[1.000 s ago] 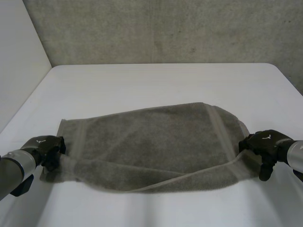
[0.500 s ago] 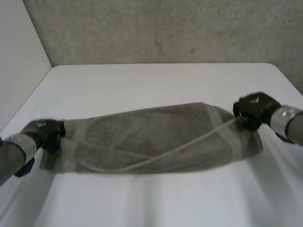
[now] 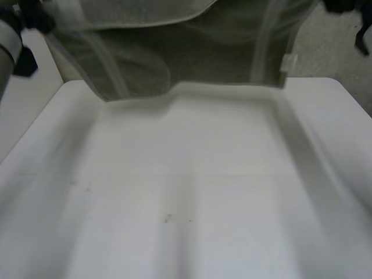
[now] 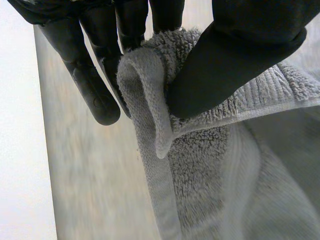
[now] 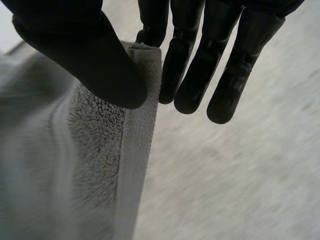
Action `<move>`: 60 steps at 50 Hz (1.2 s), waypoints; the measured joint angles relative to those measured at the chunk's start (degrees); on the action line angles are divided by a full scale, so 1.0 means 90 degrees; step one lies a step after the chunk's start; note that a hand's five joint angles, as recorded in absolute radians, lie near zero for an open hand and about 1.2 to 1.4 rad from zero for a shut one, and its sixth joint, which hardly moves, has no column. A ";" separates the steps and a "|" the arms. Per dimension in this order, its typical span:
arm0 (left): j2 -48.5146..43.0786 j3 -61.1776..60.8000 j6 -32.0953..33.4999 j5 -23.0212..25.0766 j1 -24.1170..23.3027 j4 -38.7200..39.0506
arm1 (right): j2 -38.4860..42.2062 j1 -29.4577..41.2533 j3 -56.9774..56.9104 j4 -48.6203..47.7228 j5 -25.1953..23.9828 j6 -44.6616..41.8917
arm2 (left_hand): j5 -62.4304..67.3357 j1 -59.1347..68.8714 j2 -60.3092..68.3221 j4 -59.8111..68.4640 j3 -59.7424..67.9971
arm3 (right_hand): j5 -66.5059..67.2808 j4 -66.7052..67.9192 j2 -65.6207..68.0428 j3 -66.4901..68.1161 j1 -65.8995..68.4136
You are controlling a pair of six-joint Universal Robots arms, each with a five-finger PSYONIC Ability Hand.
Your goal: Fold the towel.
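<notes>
The grey towel [image 3: 192, 58] hangs in the air above the far part of the white table [image 3: 192, 192], stretched between both hands, its lower edge just off the tabletop. My left hand [image 3: 32, 14] holds it high at the towel's left end. In the left wrist view the thumb of that hand [image 4: 240, 55] pinches a folded corner of the towel [image 4: 225, 165] against the fingers. My right hand [image 3: 343, 4] is up at the towel's right end. In the right wrist view its thumb [image 5: 85, 55] presses the hemmed corner of the towel [image 5: 75, 165] against the fingers.
A grey concrete wall [image 3: 331, 52] stands behind the table. A white side wall [image 3: 29, 116] runs along the table's left edge.
Both hands have risen and moved away from me, lifting the towel off the table. It lay flat a second ago and now hangs stretched between them.
</notes>
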 measured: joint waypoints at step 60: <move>0.2017 -0.6274 0.2196 0.0872 0.1122 -0.1198 | -0.1222 -0.2521 0.3050 0.6058 -0.1510 -0.5584 | 0.0000 -0.0007 -0.0053 -0.0043 -0.0017 | 0.0015 0.0001 0.0030 0.0011 0.0006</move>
